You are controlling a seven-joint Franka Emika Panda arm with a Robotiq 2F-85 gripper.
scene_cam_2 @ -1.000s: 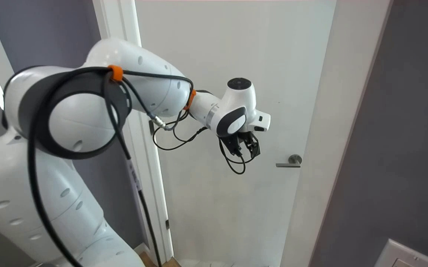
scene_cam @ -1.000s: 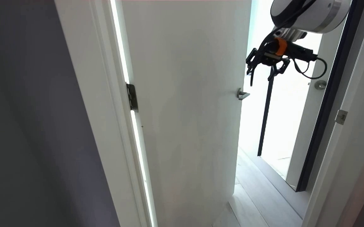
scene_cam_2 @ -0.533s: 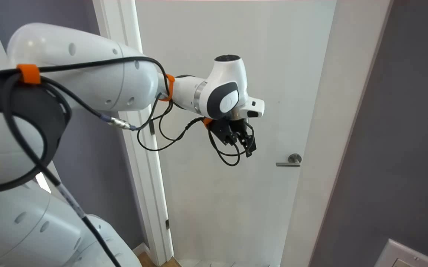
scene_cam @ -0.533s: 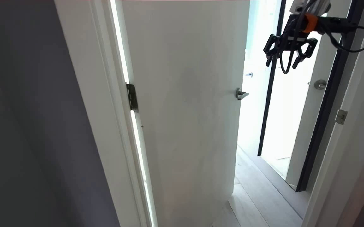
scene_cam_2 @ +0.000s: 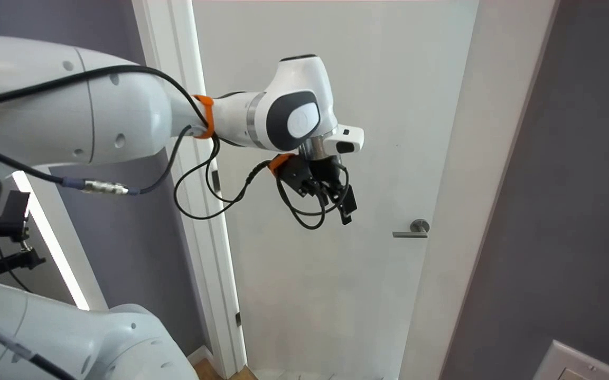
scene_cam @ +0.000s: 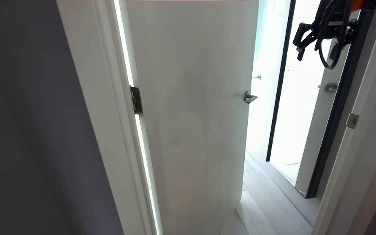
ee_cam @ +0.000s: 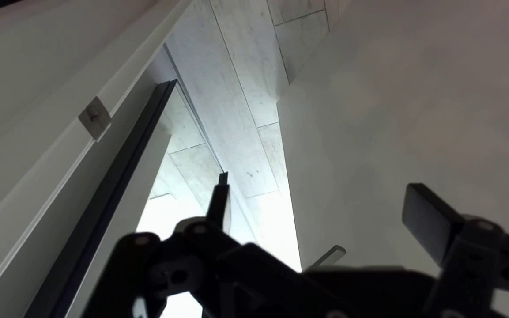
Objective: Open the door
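Note:
The tall white door (scene_cam: pixel 191 130) stands ajar, with a bright gap between its free edge and the frame. It also shows in an exterior view (scene_cam_2: pixel 325 295) and in the wrist view (ee_cam: pixel 413 132). Its silver lever handle (scene_cam: pixel 249 97) shows in both exterior views (scene_cam_2: pixel 411 234). In the wrist view only the tip of the lever (ee_cam: pixel 330 255) shows; my gripper body hides the rest. My black gripper (scene_cam: pixel 316 54) is open, pointing down, higher than the handle and apart from it. In the wrist view its fingers (ee_cam: pixel 322 207) are wide apart with nothing held.
The white door frame (scene_cam: pixel 338 176) with a strike plate (scene_cam: pixel 352 121) stands opposite the door's free edge. Beyond the gap are a dark-framed glass panel (scene_cam: pixel 292 124) and a pale plank floor (scene_cam: pixel 266 209). A grey wall (scene_cam_2: pixel 558 211) is beside the frame.
My gripper has moved back from the door's free edge, toward the upper right in an exterior view, staying open. The arm has swung left in an exterior view. The door has barely moved.

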